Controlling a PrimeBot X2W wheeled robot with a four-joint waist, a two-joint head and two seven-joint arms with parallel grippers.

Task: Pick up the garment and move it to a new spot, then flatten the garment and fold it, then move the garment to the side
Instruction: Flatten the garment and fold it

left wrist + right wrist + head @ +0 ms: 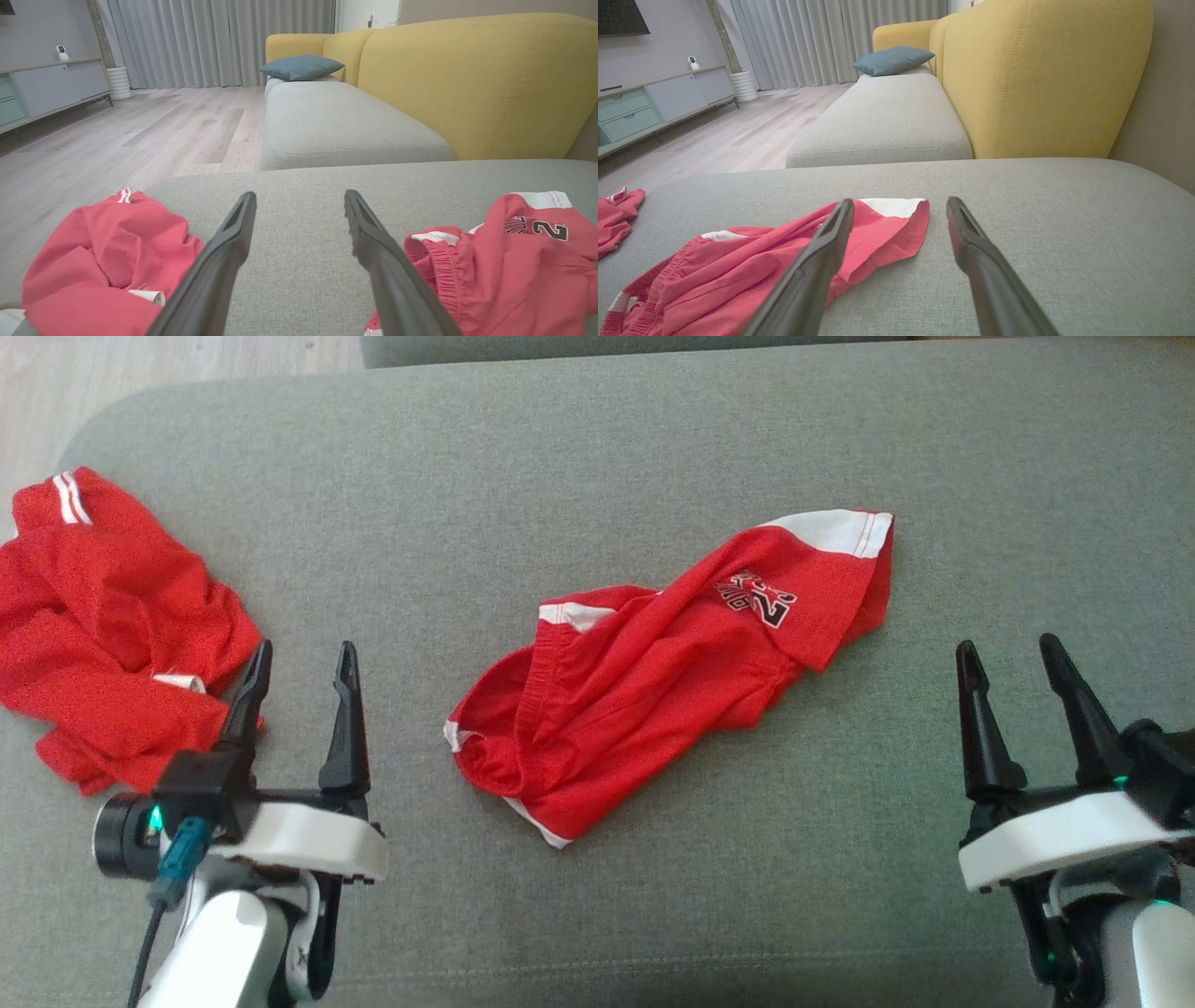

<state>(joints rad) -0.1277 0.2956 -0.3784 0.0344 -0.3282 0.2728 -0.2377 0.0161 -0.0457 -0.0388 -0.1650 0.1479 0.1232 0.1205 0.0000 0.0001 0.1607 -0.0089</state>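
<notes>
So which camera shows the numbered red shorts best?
The head view: the numbered red shorts lie whole, seen from above on the grey cushion. The left wrist view cuts them off at its right edge; the right wrist view sees them low, partly behind the right gripper.

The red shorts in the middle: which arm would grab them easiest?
Probably right: the open right gripper sits nearest the shorts' white hem; the left gripper stands beside another red garment.

**One digit legible on the shorts**

You can read a black, white-edged "2" on the red shorts (514,280), near their white hem band (542,199). The letters beside that digit are too creased for you to make out.
</notes>
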